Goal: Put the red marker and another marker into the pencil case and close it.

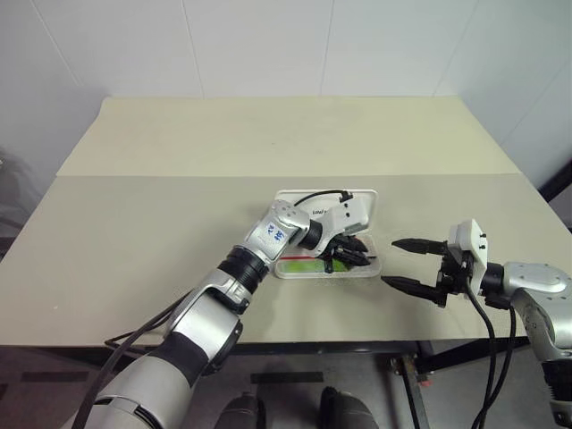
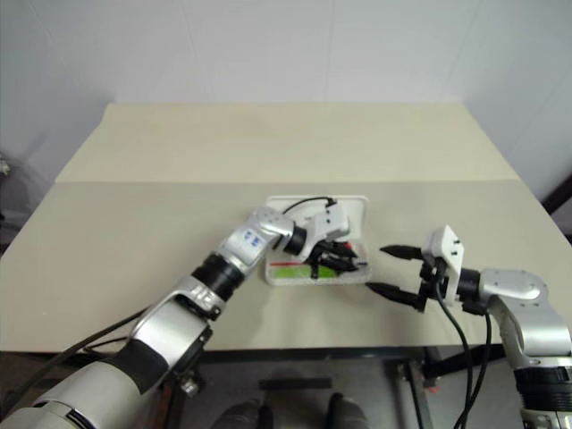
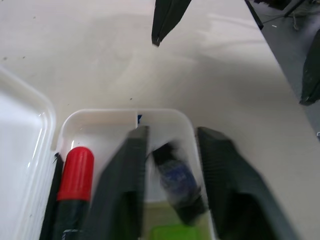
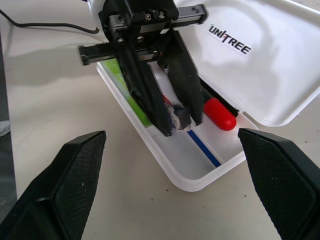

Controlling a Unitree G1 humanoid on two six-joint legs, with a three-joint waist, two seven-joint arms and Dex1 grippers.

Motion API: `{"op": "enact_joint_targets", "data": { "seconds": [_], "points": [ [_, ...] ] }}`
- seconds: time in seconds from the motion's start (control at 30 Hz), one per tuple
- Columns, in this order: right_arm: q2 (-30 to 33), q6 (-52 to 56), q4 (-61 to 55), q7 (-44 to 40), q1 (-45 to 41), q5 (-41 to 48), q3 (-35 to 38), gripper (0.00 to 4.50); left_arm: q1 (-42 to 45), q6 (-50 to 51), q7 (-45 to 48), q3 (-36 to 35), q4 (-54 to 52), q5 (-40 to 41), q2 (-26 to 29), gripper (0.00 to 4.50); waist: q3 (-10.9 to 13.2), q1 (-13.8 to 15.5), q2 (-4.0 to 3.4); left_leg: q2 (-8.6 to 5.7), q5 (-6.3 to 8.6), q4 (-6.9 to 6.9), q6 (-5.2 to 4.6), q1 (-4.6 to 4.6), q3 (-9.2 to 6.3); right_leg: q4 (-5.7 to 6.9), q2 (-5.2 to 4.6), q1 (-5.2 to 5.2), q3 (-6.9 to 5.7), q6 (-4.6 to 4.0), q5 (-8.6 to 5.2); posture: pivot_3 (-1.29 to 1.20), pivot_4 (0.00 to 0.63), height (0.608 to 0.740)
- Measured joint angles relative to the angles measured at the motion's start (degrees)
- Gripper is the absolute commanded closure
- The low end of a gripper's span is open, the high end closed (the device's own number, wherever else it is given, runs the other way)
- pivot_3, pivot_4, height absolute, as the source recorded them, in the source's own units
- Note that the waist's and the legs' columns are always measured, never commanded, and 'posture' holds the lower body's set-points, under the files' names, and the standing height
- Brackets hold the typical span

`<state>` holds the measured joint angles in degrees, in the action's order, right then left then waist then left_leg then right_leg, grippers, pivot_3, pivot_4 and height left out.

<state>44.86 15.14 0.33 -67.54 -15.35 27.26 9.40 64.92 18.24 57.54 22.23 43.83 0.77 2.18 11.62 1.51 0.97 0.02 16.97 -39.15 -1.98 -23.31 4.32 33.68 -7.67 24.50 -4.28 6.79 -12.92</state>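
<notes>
Even, diffuse overhead light is brightening the counter (image 1: pixel 179 232); soft shadows are falling beneath the arms. The left tool's (image 3: pixel 172 185) near fingers (image 3: pixel 125 190) are blurring, and glare is whitening the pencil case (image 4: pixel 280 75) lid.

The left arm was stretched forward and inward, its left gripper (image 1: pixel 350 253) angled downward with the fingers (image 3: pixel 122 185) parted a little. The right gripper (image 1: pixel 404 264) was held level, pointing leftward, jaws spread wide.
</notes>
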Motion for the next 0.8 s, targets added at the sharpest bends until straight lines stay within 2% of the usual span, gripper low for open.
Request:
{"op": "enact_joint_targets", "data": {
  "seconds": [0.17, 0.2, 0.57, 0.8],
  "points": [
    [-0.04, 0.01, 0.00, 0.67, 0.00, 0.00, 0.00, 0.00, 0.07, -0.94, -0.32, -1.02, 1.74, -0.29, -0.74, 0.22, 0.00, 0.01, 0.00, 0.00, 0.01, 0.00, -0.01, -0.01, 0.00, -0.01, 0.00, 0.00, 0.00, 0.01, 0.01, 0.00, 0.150, 0.740],
    [-0.06, 0.01, 0.00, 0.76, -0.01, 0.00, -0.01, 0.00, 0.07, -1.04, -0.30, -1.05, 1.75, -0.29, -0.97, 0.02, 0.00, 0.01, 0.00, 0.00, 0.01, 0.00, -0.01, 0.00, 0.00, -0.01, 0.00, 0.00, 0.00, 0.01, 0.01, 0.00, 0.150, 0.740],
    [-0.84, -0.35, 1.79, 0.47, -2.55, -0.19, -0.26, 0.00, 0.07, -1.47, -0.52, -2.34, 1.52, -0.38, -0.45, 0.02, 0.00, -0.05, 0.00, 0.00, 0.00, 0.00, -0.01, 0.00, 0.01, 0.02, 0.00, 0.00, 0.00, 0.01, 0.01, 0.00, 0.150, 0.740],
    [-1.72, -1.62, 4.09, -0.29, -4.21, -0.84, -0.72, 0.00, -0.59, -1.11, -1.98, -5.34, -6.76, -0.41, 4.85, 0.02, 0.00, -0.15, -0.01, 0.02, 0.00, 0.00, 0.01, 0.01, 0.02, 0.04, 0.01, 0.00, 0.01, 0.01, 0.01, 0.00, 0.150, 0.740]
  ]
}}
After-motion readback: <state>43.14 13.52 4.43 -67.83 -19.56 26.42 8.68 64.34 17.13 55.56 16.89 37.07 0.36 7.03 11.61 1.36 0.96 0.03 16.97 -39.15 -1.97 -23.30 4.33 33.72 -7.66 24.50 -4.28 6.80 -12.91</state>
